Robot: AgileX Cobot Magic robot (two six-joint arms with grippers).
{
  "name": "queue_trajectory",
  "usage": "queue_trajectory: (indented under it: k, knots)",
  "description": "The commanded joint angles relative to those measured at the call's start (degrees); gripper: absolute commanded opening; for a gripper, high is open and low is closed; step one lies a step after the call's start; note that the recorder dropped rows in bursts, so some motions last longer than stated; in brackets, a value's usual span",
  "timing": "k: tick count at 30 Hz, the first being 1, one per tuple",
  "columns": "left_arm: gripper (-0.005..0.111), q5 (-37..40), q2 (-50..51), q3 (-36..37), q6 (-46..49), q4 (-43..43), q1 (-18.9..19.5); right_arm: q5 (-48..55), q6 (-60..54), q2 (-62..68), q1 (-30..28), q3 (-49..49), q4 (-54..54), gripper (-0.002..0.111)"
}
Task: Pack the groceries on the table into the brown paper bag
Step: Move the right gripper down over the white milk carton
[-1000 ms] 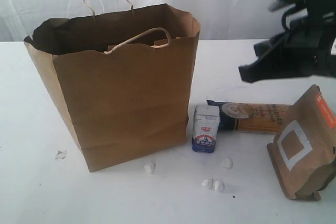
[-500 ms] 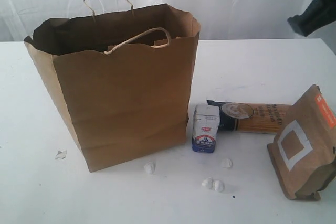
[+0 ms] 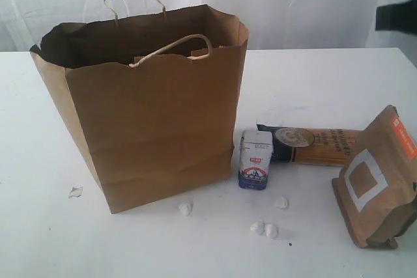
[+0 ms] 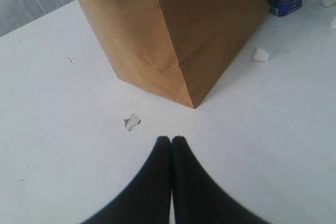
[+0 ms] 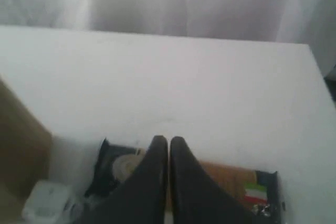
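Observation:
The brown paper bag [image 3: 150, 115] stands open and upright on the table [image 3: 326, 83]. Right of its base stands the small white-blue carton [image 3: 255, 159]. Behind the carton lies the dark-blue spaghetti packet [image 3: 313, 146], and the brown pouch with an orange label [image 3: 378, 177] stands at the right edge. My left gripper [image 4: 171, 140] is shut and empty above bare table, near a bottom corner of the bag [image 4: 178, 30]. My right gripper [image 5: 168, 140] is shut and empty, hovering above the spaghetti packet [image 5: 231, 178]. Only a dark bit of the right arm [image 3: 397, 16] shows in the exterior view.
Small white crumbs [image 3: 264, 228] lie in front of the carton, and one more crumb [image 3: 186, 208] lies by the bag's front. A torn paper scrap [image 3: 75, 191] lies left of the bag. A white curtain hangs behind the table.
The right arm has swung up and to the right, leaving the exterior view almost entirely. The bag and groceries have not moved.

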Motion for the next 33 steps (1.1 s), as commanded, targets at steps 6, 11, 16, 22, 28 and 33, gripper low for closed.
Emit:
queue_trajectory:
  k: [6,11,16,22,28,33]
  knots:
    - [0.0,0.04,-0.23,0.23,-0.1,-0.16,-0.03,6.88,-26.86,7.24,1.63,0.3,20.33,0.061]
    - [0.0,0.04,-0.23,0.23,-0.1,-0.16,-0.03,6.35,-30.62,13.23,4.69,0.3,20.1,0.073]
    - [0.0,0.04,-0.23,0.23,-0.1,-0.16,-0.03,4.09,-31.81,19.07,7.43,-0.1,20.33,0.073]
    - [0.0,0.04,-0.23,0.23,-0.1,-0.16,-0.03,-1.79,-31.95,23.95,9.31,-0.1,21.48,0.073]
    - [0.0,0.04,-0.23,0.23,-0.1,-0.16,-0.03,-3.34,-31.95,27.32,9.92,-0.18,22.38,0.073]
    - [0.0,0.04,-0.23,0.23,-0.1,-0.16,-0.03,-3.83,-31.95,29.17,10.3,-0.18,24.6,0.073]
